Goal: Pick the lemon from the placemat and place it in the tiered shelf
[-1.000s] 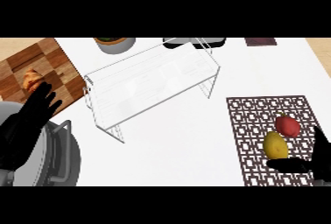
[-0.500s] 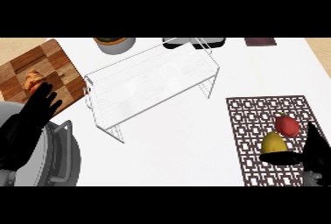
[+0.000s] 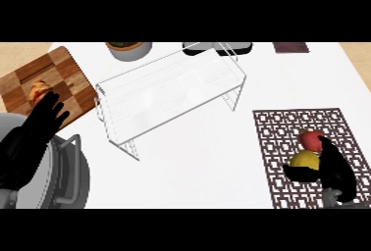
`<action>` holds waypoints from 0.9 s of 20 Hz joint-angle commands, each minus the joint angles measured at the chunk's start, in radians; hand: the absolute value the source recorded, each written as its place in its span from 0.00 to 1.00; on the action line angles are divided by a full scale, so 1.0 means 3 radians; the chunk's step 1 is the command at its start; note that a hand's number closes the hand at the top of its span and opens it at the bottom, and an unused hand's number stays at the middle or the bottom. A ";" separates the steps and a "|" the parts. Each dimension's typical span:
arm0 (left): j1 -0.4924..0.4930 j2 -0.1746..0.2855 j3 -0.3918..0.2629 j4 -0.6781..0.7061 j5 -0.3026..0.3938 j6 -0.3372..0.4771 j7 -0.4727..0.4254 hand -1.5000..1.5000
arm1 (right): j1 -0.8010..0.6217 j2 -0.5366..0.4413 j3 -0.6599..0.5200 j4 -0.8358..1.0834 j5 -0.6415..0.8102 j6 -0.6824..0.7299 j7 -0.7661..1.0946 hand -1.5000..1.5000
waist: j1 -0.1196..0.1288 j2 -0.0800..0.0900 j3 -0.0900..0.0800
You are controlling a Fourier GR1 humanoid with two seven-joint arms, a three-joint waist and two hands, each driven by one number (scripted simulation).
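Black R hand [image 3: 337,172] now nearer, flanking lemon [image 3: 304,158].

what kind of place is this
Probably a kitchen counter: a wooden cutting board, a grey pot at the lower left, and a lemon on a patterned placemat.

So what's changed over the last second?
The right hand moved in leftwards on the placemat; its fingers and thumb now flank the lemon, which has not been lifted. The lemon and red fruit shifted slightly; the tiered shelf and open left hand stayed put.
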 commanded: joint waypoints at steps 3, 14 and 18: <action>0.0176 -0.0240 -0.0235 0.0585 0.0038 0.0017 0.0136 0.50 | -0.0151 0.0144 0.0094 0.0117 0.0022 -0.0075 -0.0217 1.00 | -0.0025 0.0127 -0.0117; -0.0024 -0.0221 -0.0388 0.0431 0.0096 -0.0025 0.0235 0.50 | -0.0847 0.0840 0.2174 -0.0451 0.0233 0.0900 -0.1292 1.00 | 0.0310 0.0173 -0.0128; 0.0057 -0.0196 -0.0372 0.0529 0.0060 0.0049 0.0247 0.50 | -0.1130 0.1198 0.2373 -0.0797 0.0381 0.0910 -0.1154 1.00 | 0.0085 0.0091 -0.0127</action>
